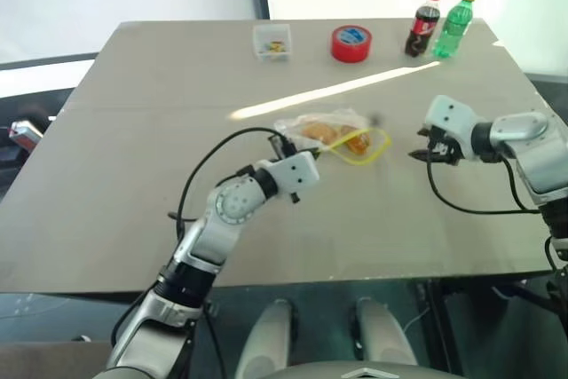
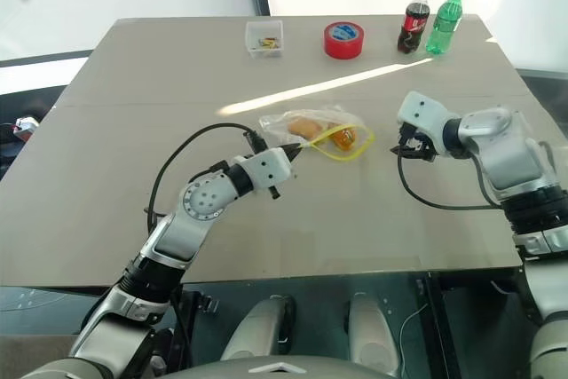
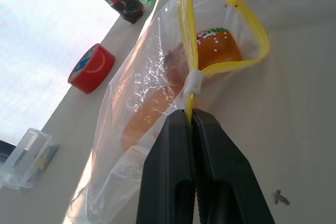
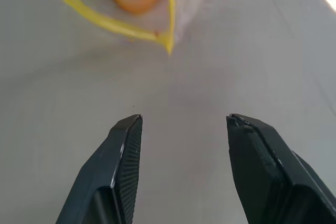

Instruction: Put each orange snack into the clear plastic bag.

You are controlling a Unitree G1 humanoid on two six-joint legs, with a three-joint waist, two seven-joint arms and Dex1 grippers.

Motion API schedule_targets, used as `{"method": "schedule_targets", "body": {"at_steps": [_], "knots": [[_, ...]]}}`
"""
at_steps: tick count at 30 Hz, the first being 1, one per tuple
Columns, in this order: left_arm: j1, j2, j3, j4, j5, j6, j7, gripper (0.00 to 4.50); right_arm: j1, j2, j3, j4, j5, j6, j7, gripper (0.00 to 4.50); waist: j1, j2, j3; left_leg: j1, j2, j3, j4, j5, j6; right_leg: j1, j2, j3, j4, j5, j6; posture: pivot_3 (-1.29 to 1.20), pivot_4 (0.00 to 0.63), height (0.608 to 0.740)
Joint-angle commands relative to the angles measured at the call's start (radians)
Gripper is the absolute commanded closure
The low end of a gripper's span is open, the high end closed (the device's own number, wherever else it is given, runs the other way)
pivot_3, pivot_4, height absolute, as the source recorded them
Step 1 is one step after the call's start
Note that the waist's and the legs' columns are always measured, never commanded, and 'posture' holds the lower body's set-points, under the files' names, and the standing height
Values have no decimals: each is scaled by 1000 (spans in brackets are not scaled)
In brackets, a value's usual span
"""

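Nearest you, your left gripper (image 3: 191,116) pinches the clear plastic bag (image 1: 333,137) by its yellow strip mid-table, both orange snacks (image 3: 216,49) look bagged, and your right gripper (image 4: 181,124) hangs empty and apart, so grasping the bag with it seems next.

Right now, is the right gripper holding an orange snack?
No: the right gripper is open with nothing between its fingers, apart from the clear plastic bag.
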Motion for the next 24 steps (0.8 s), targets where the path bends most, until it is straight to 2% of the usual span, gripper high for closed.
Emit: {"method": "schedule_targets", "body": {"at_steps": [1,8,11,12,14,16,24], "knots": [[-3,-4,8,-23,3,-5,11,4500,-23,45,3,22,-44,-110,-53,1921,1,0,0,0,0,0,0,0,0,0,0,0,0,0,0,0,150,740],[-1,1,18,-29,7,4,19,4500,-54,144,-9,128,-84,-259,-121,1921,9,0,0,-1,-1,-1,0,0,0,0,-1,0,-1,0,0,0,150,740],[3,4,21,-32,6,7,21,4500,-73,159,-15,151,-87,-285,-124,2703,7,0,0,-1,-1,-1,0,0,0,0,-1,0,0,0,0,0,150,740],[4,4,21,-33,7,8,22,4500,-76,160,-14,158,-89,-294,-121,3215,7,0,0,-1,-1,-1,0,0,0,0,-1,0,0,0,0,0,150,740],[4,3,21,-34,7,11,22,4500,-81,161,-13,168,-92,-303,-118,3733,7,0,0,-1,-1,-1,0,0,0,0,-1,0,0,0,0,0,150,740],[3,2,22,-33,6,12,22,4500,-83,162,-15,173,-93,-307,-117,4440,7,0,0,-1,-1,-1,0,0,0,0,-1,0,0,0,0,0,150,740],[-27,4,60,-35,-18,30,23,4500,-93,125,-45,128,-100,-294,-113,4440,7,0,0,-1,-1,-1,0,0,0,0,-1,0,0,0,0,0,150,740]]}}
